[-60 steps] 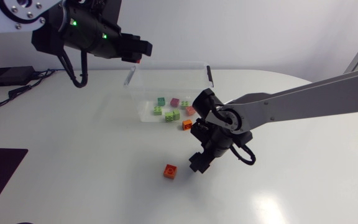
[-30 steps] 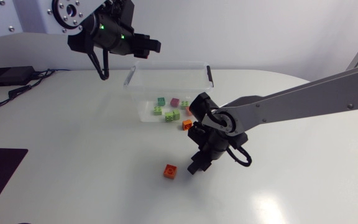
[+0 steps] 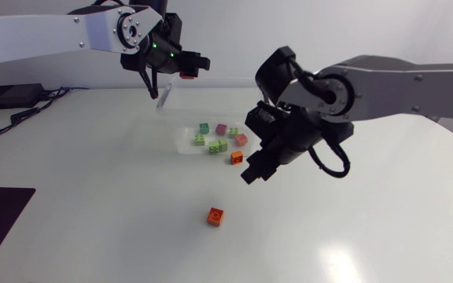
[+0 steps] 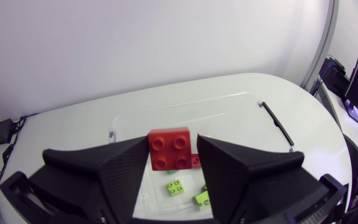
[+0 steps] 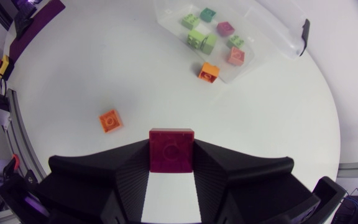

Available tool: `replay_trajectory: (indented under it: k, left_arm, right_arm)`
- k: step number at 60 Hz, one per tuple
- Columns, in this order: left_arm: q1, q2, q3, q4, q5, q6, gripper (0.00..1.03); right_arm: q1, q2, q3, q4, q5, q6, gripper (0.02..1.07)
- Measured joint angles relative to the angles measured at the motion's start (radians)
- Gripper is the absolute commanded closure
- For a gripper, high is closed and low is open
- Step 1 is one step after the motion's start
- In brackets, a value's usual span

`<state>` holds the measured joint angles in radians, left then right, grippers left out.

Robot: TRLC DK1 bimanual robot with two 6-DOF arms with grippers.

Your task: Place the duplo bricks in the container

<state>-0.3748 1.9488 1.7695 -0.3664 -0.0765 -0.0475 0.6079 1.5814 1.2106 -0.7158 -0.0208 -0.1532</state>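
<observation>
Container (image 3: 208, 101): clear tub near the far edge of the worktop (image 3: 93, 181), about midway along it.
Green and pink bricks (image 3: 212, 137): lying loose on the container's floor, several of them, close together.
Left gripper (image 4: 172, 154): clenched on a red brick (image 4: 169, 147), one finger on each side, studs towards my wrist camera; I see it held in the air above the far left part of the container.
Right gripper (image 5: 171, 157): grasping a dark red brick (image 5: 171, 147) between both fingers; it hangs over the worktop, just off the container's near right corner.
Orange brick at the wall (image 3: 237, 157): close against the container's near wall; I cannot tell whether it is inside or outside.
Loose orange brick (image 3: 215, 215): hollow underside up on the bare worktop, well apart from the container, toward the near edge.
</observation>
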Motion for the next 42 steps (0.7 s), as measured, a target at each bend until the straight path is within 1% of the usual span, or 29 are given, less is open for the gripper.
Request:
replay_trajectory:
  k: [1,2,10,18,27,33,36,42]
  left_arm:
    - [0.0,0.011,0.008,0.0,0.0,0.0,0.05]
    - [0.0,0.018,0.013,0.0,0.0,0.0,0.05]
    - [0.0,0.062,0.025,0.0,0.0,0.0,0.05]
    - [0.001,0.042,0.006,0.0,0.0,0.009,0.05]
    - [0.001,-0.154,-0.192,-0.019,0.029,0.072,0.05]
    - [0.001,-0.311,-0.326,-0.021,0.08,0.137,0.06]
    - [0.001,-0.395,-0.395,-0.021,0.113,0.192,0.06]
    - [0.001,-0.483,-0.483,-0.028,0.174,0.29,0.06]
  right_arm:
    - [0.0,-0.009,0.01,-0.009,0.0,0.0,0.81]
    - [0.0,-0.014,0.016,-0.015,0.0,0.0,0.81]
    - [-0.008,-0.048,0.087,-0.052,0.0,0.0,0.81]
    - [-0.037,-0.062,0.171,-0.08,0.0,0.004,0.81]
    - [-0.089,-0.062,0.286,-0.092,-0.001,0.014,0.81]
    - [-0.115,-0.056,0.339,-0.089,-0.002,0.022,0.81]
    - [-0.127,-0.045,0.368,-0.08,-0.005,0.025,0.81]
    - [-0.132,-0.022,0.391,-0.043,-0.006,0.037,0.81]
